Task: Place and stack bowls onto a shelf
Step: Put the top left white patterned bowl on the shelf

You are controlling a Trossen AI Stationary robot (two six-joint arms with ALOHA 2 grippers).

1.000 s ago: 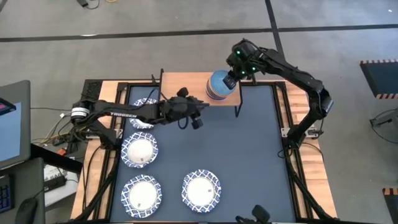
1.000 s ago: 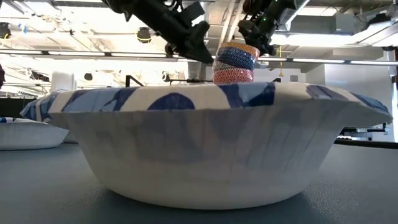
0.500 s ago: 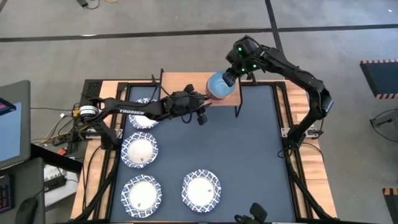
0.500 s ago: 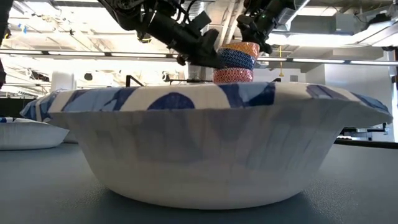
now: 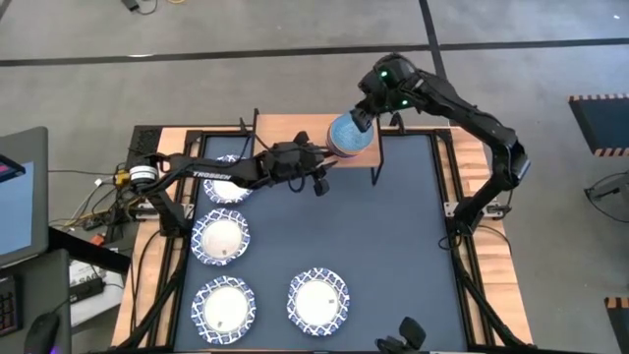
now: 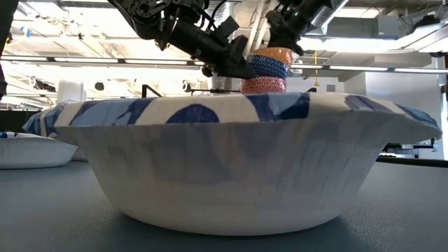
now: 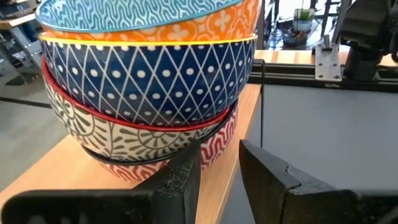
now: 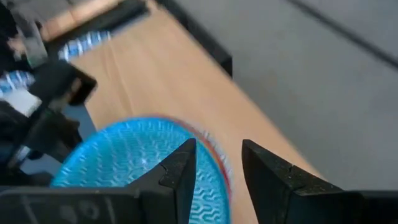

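Four small bowls (image 7: 149, 81) stacked on my far shelf (image 5: 280, 133); left gripper (image 7: 217, 171) narrowly parted beside them, right gripper (image 8: 217, 165) parted above.

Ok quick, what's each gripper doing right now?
Left gripper: jaws open, empty, at the bowl stack.
Right gripper: jaws part open, rising above the stack.

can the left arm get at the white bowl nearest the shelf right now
Probably yes. The left gripper is beside the stacked small bowls on the shelf, its jaws open and empty. That white bowl lies uncovered on the table directly under the arm's forearm.
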